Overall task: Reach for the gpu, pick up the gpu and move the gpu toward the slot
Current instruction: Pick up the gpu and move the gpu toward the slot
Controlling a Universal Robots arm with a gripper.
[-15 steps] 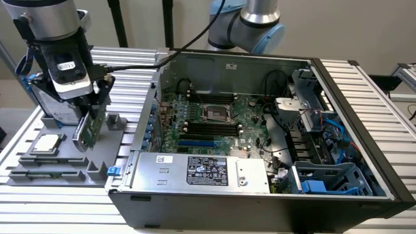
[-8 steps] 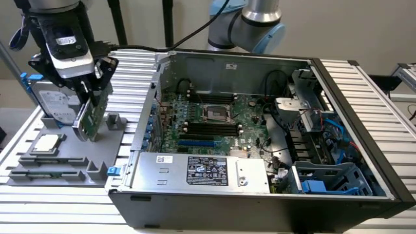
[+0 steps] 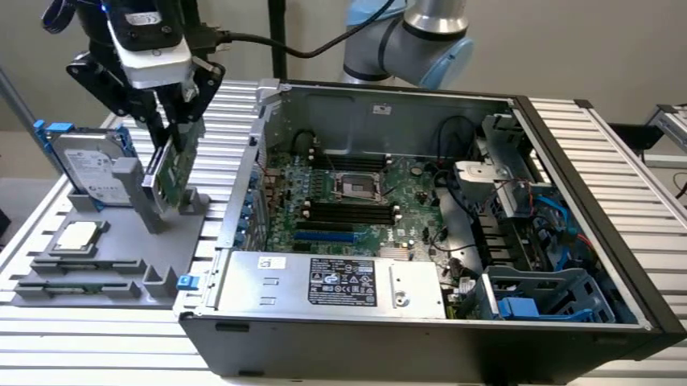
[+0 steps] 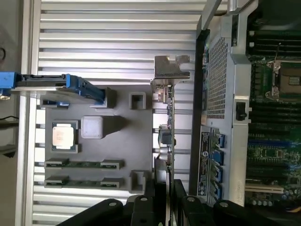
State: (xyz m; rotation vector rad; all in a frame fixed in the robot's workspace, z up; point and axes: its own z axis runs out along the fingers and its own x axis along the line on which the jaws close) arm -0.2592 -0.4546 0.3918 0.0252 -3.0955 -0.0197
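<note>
Grey parts fixture (image 3: 108, 265), left of the exterior frame, on a ribbed aluminium surface (image 3: 96, 338). It carries a silver hard drive (image 3: 92, 165) with blue rails, standing on edge at upper left; a small square CPU chip (image 3: 80, 236) lying flat below it; two memory sticks (image 3: 76, 277) in slots near the fixture's lower edge.

Open computer case (image 3: 429, 233), centre and right of the exterior frame, lying on its side just beside the fixture. Inside: green motherboard (image 3: 355, 201) with empty CPU socket and black memory slots; power supply (image 3: 333, 281) with white label along the lower wall; grey drive cage (image 3: 536, 297) at lower right. The case's perforated side wall stands between fixture and motherboard.

Gpu (image 3: 172, 173): green circuit-board card with silver bracket, on edge and slightly tilted over the fixture's right part, upper left of the exterior frame; whether it touches the fixture cannot be told. In the wrist view the gpu (image 4: 165, 132) appears edge-on, bracket farthest from the camera.

Tool (image 3: 170, 121): black fingers closed narrowly on the card's upper edge, gripping it from both faces; in the wrist view the tool (image 4: 165, 190) clamps the near end.
</note>
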